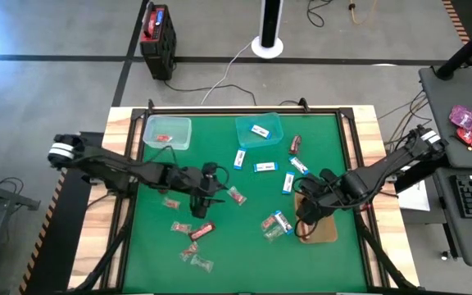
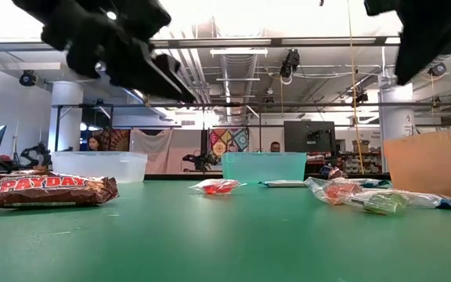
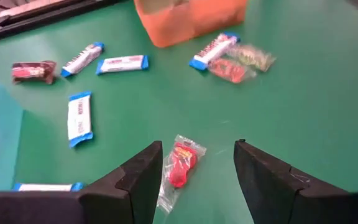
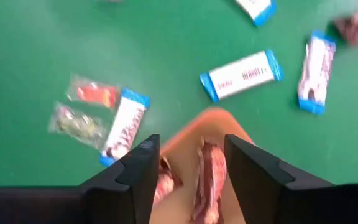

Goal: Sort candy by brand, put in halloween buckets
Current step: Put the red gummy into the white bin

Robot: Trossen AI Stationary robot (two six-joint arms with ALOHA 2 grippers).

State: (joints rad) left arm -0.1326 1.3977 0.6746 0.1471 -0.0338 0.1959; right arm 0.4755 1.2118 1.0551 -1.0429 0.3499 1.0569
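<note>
My left gripper (image 3: 197, 143) is open and slants down over the middle of the green table. A clear twist with a red sweet (image 3: 180, 165) lies on the table just ahead, between its fingers' lines, untouched. My right gripper (image 4: 191, 138) stands open above the amber-brown tray (image 1: 324, 229). Two dark red-brown bars (image 4: 209, 180) lie in the tray below the fingers. The mint bucket (image 1: 167, 133) at the far left holds a red sweet. The teal bucket (image 1: 259, 129) beside it holds a white-and-blue packet.
White-and-blue packets (image 1: 265, 167) lie scattered between the teal bucket and the tray. Clear twists (image 1: 189, 250) and a dark bar (image 1: 201, 233) lie at the near left. Another dark bar (image 1: 295, 145) lies right of the teal bucket. A packet and twists (image 1: 277, 223) sit left of the tray.
</note>
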